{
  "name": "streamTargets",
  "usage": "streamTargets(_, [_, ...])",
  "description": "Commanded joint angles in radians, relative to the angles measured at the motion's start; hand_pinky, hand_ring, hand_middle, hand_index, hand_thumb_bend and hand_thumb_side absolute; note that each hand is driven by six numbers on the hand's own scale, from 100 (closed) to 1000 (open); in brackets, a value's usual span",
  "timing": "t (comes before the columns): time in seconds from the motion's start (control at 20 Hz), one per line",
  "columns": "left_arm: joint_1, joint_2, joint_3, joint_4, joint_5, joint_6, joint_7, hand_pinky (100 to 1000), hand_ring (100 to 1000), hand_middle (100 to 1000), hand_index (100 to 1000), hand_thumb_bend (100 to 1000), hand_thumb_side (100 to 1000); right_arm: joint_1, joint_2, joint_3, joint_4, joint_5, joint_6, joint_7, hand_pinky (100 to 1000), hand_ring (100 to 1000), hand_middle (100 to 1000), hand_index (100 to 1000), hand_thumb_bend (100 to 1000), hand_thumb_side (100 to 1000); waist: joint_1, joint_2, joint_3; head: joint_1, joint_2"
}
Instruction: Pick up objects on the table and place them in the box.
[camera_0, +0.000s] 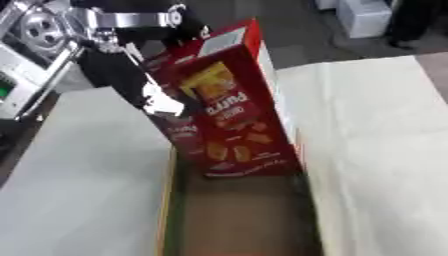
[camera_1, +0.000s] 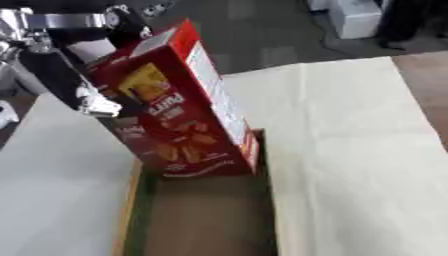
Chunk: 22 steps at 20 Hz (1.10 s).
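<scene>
A tall red snack box with yellow and orange print leans to the left, its bottom end inside the far end of an open cardboard box. My left hand reaches in from the upper left and holds the red box by its left side, fingers curled against the front face. The brown floor of the cardboard box shows bare in front of the red box. My right hand shows in neither view.
The cardboard box lies on a table under a pale cloth, which spreads wide to both sides. The grey equipment at the far left is part of my left hand and arm. White boxes sit on the dark floor beyond the table.
</scene>
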<state>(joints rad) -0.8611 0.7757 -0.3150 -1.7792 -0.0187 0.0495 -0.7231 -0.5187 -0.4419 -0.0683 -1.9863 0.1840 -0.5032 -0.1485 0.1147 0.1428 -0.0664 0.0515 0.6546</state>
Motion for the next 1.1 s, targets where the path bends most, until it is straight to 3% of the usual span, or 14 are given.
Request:
streamTargets(0.05, [-0.005, 0.055, -0.011, -0.016, -0.011, 0.013, -0.019, 126, 350, 456, 526, 184, 275, -0.007, -0.014, -0.007, -0.012, -0.006, 0.0, 0.003, 520, 725, 796, 787, 100, 671, -0.004, -0.011, 0.001, -0.008, 0.003])
streamTargets(0.45, [-0.016, 0.068, -0.045, -0.024, -0.053, 0.04, -0.01, 135, 359, 463, 531, 190, 270, -0.009, -0.013, -0.009, -0.012, -0.006, -0.001, 0.004, 521, 725, 796, 787, 100, 671, -0.008, -0.006, 0.002, -0.003, 0.006])
streamTargets(0.55, [-0.015, 0.064, -0.047, -0.028, -0.055, 0.046, 0.007, 150, 369, 470, 541, 184, 302, -0.01, -0.012, -0.012, -0.013, -0.005, 0.0, 0.001, 521, 725, 796, 787, 100, 671, -0.008, -0.005, 0.002, -0.003, 0.006])
streamTargets(0.6, [-0.014, 0.062, -0.048, -0.03, -0.05, 0.047, 0.017, 209, 413, 508, 591, 159, 404, -0.01, -0.012, -0.013, -0.013, -0.005, 0.0, 0.0, 521, 725, 796, 787, 100, 671, -0.008, -0.004, 0.002, -0.003, 0.006])
streamTargets(0.65, [-0.014, 0.058, -0.05, -0.034, -0.04, 0.045, 0.029, 175, 387, 485, 563, 174, 348, -0.01, -0.012, -0.013, -0.014, -0.004, 0.0, -0.001, 521, 725, 796, 787, 100, 671, -0.008, -0.004, 0.002, -0.004, 0.005])
streamTargets(0.7, [-0.014, 0.057, -0.052, -0.039, -0.028, 0.041, 0.04, 371, 519, 612, 701, 107, 575, -0.01, -0.011, -0.013, -0.014, -0.004, 0.0, -0.001, 521, 725, 796, 787, 100, 670, -0.009, -0.003, 0.002, -0.004, 0.005])
streamTargets(0.75, [-0.015, 0.054, -0.055, -0.045, -0.008, 0.029, 0.055, 357, 508, 601, 689, 111, 557, -0.01, -0.011, -0.013, -0.014, -0.003, 0.0, -0.001, 521, 725, 796, 787, 100, 671, -0.009, -0.002, 0.002, -0.004, 0.005])
streamTargets(0.8, [-0.015, 0.054, -0.058, -0.049, 0.013, 0.015, 0.069, 533, 674, 767, 837, 153, 733, -0.011, -0.011, -0.013, -0.014, -0.003, 0.0, -0.001, 521, 725, 796, 787, 100, 670, -0.008, -0.002, 0.002, -0.003, 0.006])
streamTargets(0.85, [-0.014, 0.054, -0.061, -0.052, 0.035, 0.0, 0.082, 475, 615, 718, 793, 131, 692, -0.011, -0.011, -0.013, -0.014, -0.003, 0.0, -0.002, 521, 725, 796, 787, 100, 671, -0.008, -0.001, 0.002, -0.003, 0.005])
streamTargets(0.9, [-0.013, 0.056, -0.062, -0.052, 0.049, -0.012, 0.094, 677, 786, 864, 940, 116, 743, -0.011, -0.011, -0.013, -0.014, -0.003, 0.0, -0.002, 521, 726, 796, 787, 100, 670, -0.008, 0.0, 0.002, -0.003, 0.005])
streamTargets(1.0, [-0.008, 0.06, -0.057, -0.045, 0.055, -0.027, 0.121, 805, 872, 931, 996, 136, 776, -0.011, -0.011, -0.014, -0.014, -0.002, 0.0, -0.002, 522, 726, 796, 787, 100, 666, -0.008, 0.001, 0.002, -0.004, 0.006])
streamTargets(1.1, [-0.004, 0.062, -0.051, -0.033, 0.041, -0.035, 0.145, 938, 970, 1000, 1000, 272, 865, -0.011, -0.011, -0.014, -0.014, -0.002, 0.0, -0.001, 520, 726, 796, 787, 100, 655, -0.008, 0.003, 0.001, -0.004, 0.006])
